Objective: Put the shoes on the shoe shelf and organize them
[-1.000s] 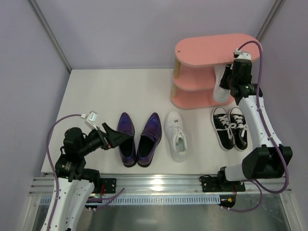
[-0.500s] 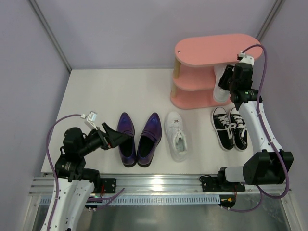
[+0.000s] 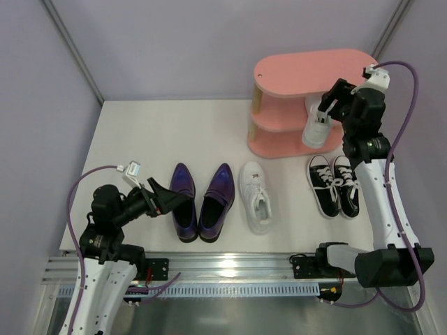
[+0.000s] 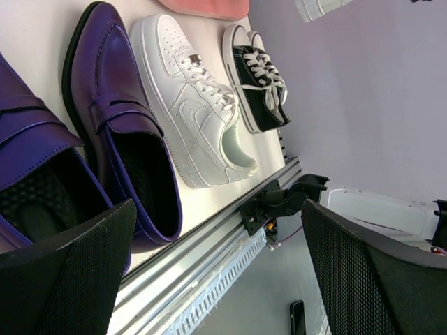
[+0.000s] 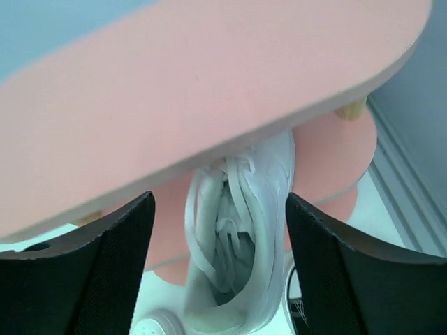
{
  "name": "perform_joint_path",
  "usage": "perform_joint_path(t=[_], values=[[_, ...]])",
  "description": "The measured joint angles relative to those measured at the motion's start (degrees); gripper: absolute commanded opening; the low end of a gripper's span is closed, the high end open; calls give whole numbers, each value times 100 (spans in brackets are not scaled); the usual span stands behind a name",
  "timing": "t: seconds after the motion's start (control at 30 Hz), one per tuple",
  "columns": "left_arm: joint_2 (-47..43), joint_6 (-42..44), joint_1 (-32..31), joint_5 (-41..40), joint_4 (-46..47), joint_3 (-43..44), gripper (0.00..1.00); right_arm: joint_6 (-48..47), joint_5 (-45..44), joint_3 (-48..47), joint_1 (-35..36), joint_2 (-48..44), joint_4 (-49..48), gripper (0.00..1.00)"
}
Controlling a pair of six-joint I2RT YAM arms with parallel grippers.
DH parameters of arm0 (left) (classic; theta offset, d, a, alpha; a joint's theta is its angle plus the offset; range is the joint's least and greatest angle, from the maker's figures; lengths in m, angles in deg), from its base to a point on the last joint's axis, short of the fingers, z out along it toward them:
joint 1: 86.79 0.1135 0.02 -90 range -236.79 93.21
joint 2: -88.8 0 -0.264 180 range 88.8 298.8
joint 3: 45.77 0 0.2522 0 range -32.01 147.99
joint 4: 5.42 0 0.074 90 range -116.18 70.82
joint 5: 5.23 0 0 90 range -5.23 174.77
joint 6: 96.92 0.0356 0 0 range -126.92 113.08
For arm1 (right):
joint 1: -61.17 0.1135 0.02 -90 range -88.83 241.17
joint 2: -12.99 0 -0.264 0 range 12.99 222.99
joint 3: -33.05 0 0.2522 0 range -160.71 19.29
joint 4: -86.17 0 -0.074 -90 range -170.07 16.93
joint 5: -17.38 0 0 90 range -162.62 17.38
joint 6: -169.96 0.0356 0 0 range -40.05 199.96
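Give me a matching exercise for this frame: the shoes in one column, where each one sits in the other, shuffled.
1 purple loafers
2 black sneakers
3 white sneaker facing the right gripper
4 other white sneaker

a on the shoe shelf, middle tier
b table, between the two pairs
c table, leftmost
d table, before the shelf's right end

Pairs: 1-c, 2-d, 3-a, 4-b

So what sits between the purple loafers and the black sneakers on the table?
A single white sneaker, standing on its sole; the top external view shows it plainly.
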Motion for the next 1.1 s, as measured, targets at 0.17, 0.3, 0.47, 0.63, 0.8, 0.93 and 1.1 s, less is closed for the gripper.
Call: perform_joint_path(t=[0.17,0.3,0.47,0.63,0.8,0.93,1.1], values=[[0,-13,0,-11,2,0,100,4,-120,-699,0,-271,57,80],[0,-20,0,-17,4,0,100,50,-210,-960,0,-341,525,80],[0,-22,0,-15,7,-2,100,111,-81,-330,17,-817,1180,80],[-4,-50,0,-13,24,-20,100,37,271,570,76,-1255,1445,80],[-28,-164,0,-9,92,-96,100,-57,496,837,170,-1196,1504,80],[-55,-188,0,-7,96,-114,100,-85,588,1003,179,-1104,1329,80],[-103,-195,0,-7,92,-164,100,-79,595,1023,282,-586,1025,80]])
